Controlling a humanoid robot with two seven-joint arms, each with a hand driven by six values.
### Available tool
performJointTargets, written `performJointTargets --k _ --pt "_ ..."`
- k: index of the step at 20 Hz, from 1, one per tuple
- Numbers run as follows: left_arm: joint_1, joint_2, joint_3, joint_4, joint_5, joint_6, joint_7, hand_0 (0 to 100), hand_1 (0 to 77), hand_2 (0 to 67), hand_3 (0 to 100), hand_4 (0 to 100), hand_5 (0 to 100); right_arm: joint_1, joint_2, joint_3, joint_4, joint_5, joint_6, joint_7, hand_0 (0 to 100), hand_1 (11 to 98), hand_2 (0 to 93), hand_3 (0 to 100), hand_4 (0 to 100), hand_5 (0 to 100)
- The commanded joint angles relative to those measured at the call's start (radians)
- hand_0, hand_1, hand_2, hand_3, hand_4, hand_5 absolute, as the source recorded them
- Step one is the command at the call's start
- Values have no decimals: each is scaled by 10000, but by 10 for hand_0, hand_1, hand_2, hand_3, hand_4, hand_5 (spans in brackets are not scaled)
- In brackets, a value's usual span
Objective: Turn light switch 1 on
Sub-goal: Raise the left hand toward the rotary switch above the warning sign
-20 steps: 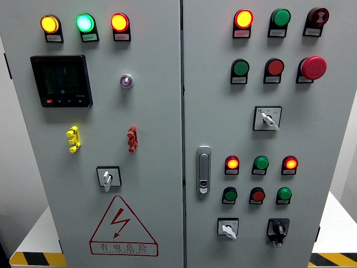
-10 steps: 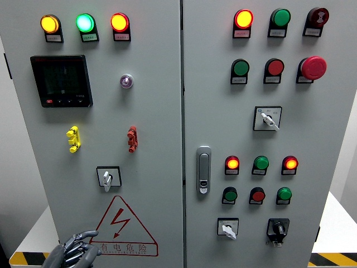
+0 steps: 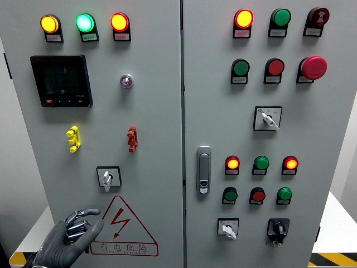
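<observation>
On the left cabinet door (image 3: 150, 111) a small rotary selector switch (image 3: 107, 177) with a white handle sits on a black square plate, its handle pointing down. My left hand (image 3: 85, 223), dark grey, rises at the lower left in front of the door, below and left of that switch and apart from it. Its fingers (image 3: 89, 213) are loosely bent and hold nothing. They reach the left edge of the red triangular warning sign (image 3: 122, 226). The right arm does not show.
Above the switch are a yellow toggle (image 3: 73, 139), a red toggle (image 3: 131, 139), a dark meter display (image 3: 61, 81) and lit amber, green and amber lamps. The right door carries a latch handle (image 3: 204, 170), more lamps, push buttons and three selector switches.
My left hand came into view from the bottom left half a second ago and has since risen higher and slightly right, toward the warning sign. The panel itself is unchanged.
</observation>
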Motion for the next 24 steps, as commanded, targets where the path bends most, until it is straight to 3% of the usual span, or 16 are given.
performJointTargets --k 1,7,17,20,24 --pt "-276 0 16 -5 -226 13 256 0 530 336 889 1000 903 -1 -7 -1 -1 0 -8 0 0 196 0 197 194 105" --pt "-706 -15 46 -51 -456 319 807 0 526 357 897 1000 922 -1 -7 -1 -1 0 -8 0 0 198 0 197 194 105" --pt "-1304 -76 46 -82 -825 365 1835 0 531 387 908 1000 920 -1 -7 -16 -1 0 8 0 0 196 0 197 194 105" --pt "-1488 -61 62 -82 -809 824 1944 0 533 395 908 1000 910 -1 9 -1 -1 0 -8 0 0 197 0 197 194 105" --pt "-1550 -76 77 -97 -794 964 2097 0 536 404 907 1000 894 -1 9 -1 -1 0 -8 0 0 198 0 197 194 105"
